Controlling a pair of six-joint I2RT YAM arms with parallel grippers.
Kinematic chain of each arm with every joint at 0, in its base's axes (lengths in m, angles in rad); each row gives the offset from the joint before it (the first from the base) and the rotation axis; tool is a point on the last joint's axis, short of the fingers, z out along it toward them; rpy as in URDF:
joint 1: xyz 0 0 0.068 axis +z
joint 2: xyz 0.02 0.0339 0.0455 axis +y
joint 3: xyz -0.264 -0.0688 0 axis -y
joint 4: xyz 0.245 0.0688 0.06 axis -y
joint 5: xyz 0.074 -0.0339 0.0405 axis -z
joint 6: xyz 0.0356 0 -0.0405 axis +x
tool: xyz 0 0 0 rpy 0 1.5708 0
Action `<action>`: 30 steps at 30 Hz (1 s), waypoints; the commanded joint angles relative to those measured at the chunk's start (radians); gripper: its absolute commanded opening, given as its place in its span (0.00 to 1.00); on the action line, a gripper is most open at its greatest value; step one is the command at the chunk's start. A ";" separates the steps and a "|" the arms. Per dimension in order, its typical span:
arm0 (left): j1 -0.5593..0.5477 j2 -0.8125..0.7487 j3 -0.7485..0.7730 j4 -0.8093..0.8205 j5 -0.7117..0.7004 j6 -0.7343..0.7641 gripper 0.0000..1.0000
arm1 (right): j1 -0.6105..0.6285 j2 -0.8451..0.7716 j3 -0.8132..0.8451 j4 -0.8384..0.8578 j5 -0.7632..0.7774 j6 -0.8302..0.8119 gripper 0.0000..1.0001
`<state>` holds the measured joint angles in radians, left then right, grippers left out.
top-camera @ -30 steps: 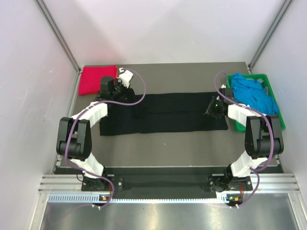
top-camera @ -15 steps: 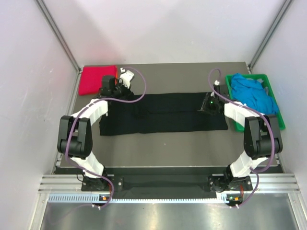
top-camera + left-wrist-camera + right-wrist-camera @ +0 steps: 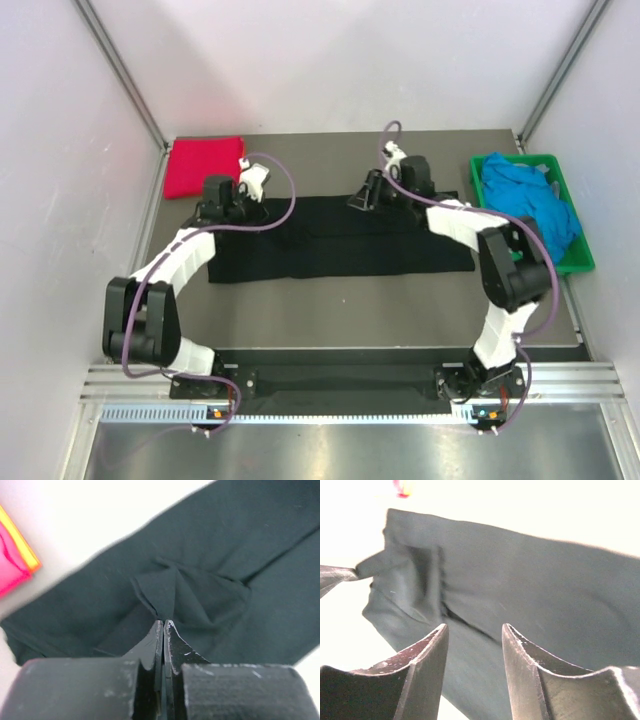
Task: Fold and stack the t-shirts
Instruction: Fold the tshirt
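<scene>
The large black t-shirt (image 3: 340, 240) lies as a long flat strip across the middle of the table. My left gripper (image 3: 246, 197) is at its far left corner and is shut on a pinched fold of the black cloth (image 3: 170, 592). My right gripper (image 3: 361, 201) is open and empty just above the shirt's far edge near the middle; the black cloth (image 3: 545, 590) fills its view. The folded magenta-red t-shirt (image 3: 203, 166) lies at the far left corner, with an orange edge (image 3: 24, 546) showing beside it. The bright blue t-shirts (image 3: 530, 198) are heaped in the crate.
A green plastic crate (image 3: 578, 262) stands at the right edge of the table. White walls with metal posts close in the left, right and back. The tip of my left gripper (image 3: 335, 575) shows at the left edge of the right wrist view.
My right gripper has swung from the shirt's right end leftward along its far edge to the middle. My left gripper has moved slightly nearer, onto the shirt's far left corner.
</scene>
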<state>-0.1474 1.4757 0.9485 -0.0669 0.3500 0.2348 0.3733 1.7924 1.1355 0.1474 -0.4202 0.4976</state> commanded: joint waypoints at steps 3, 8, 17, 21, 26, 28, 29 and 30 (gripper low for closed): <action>-0.003 -0.127 -0.100 0.059 -0.026 -0.143 0.00 | 0.084 0.191 0.240 0.170 -0.137 0.030 0.42; -0.003 -0.210 -0.174 0.091 -0.040 -0.222 0.00 | 0.141 0.309 0.329 0.213 -0.127 0.108 0.42; -0.003 -0.249 -0.252 0.072 -0.071 -0.296 0.00 | 0.242 0.404 0.418 0.213 -0.092 0.118 0.44; -0.003 -0.282 -0.275 0.073 -0.160 -0.285 0.00 | 0.272 0.420 0.441 0.205 -0.061 0.107 0.43; -0.003 -0.281 -0.264 0.072 -0.230 -0.250 0.00 | 0.303 0.473 0.504 0.196 -0.072 0.093 0.40; -0.003 -0.282 -0.266 0.072 -0.253 -0.247 0.00 | 0.312 0.492 0.546 0.187 -0.071 0.090 0.40; -0.003 -0.284 -0.270 0.072 -0.270 -0.246 0.00 | 0.314 0.510 0.567 0.185 -0.062 0.090 0.39; -0.003 -0.282 -0.272 0.072 -0.279 -0.242 0.00 | 0.315 0.516 0.575 0.181 -0.055 0.090 0.40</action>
<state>-0.1478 1.2133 0.6765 -0.0368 0.1326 -0.0246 0.6701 2.2795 1.6470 0.3058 -0.4908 0.6102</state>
